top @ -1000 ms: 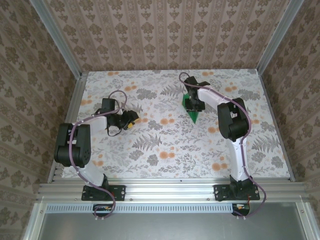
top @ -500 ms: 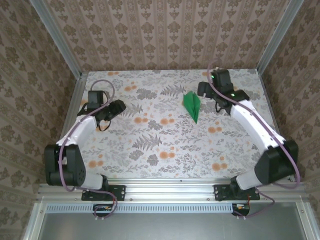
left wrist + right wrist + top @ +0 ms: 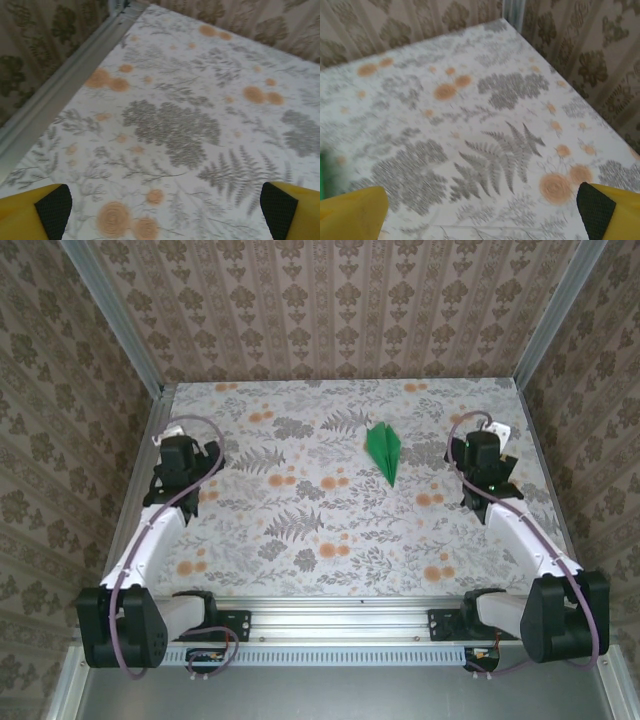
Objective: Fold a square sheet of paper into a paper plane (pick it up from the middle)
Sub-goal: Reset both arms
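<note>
Tapering sharply, the creased paper plane (image 3: 384, 450) lies flat.

Floral tabletop (image 3: 170, 125) lies ahead of the left gripper (image 3: 165, 207), an aluminium rail (image 3: 55, 95) along its left. A patterned wall (image 3: 580, 60) rises right of the right gripper (image 3: 477, 210).

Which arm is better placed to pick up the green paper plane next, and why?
Probably right: the paper plane lies much nearer the open right gripper; the left gripper sits far across from it.
</note>
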